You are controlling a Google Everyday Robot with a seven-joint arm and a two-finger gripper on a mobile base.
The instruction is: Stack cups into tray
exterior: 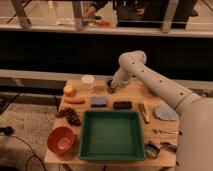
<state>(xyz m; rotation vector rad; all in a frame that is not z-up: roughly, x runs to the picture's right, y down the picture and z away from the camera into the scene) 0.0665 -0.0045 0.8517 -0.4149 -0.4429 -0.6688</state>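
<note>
The green tray (111,114) sits at the front middle of the wooden table with nothing in it. The cream-white cup (87,81) stands upright at the table's far edge, left of centre. My gripper (110,86) is well above the table just right of that cup, at the spot where the light blue cup stands. The gripper covers the blue cup almost wholly, and I cannot tell whether it holds the cup. My white arm (150,80) reaches in from the right.
Orange bowl (62,140) at front left. Orange fruit (68,89), carrot (74,100) and dark grapes (70,116) on the left. Blue pad (99,101) and black block (122,105) lie behind the tray. Yellow item (144,112), grey plate (165,112) and utensils (165,132) on the right.
</note>
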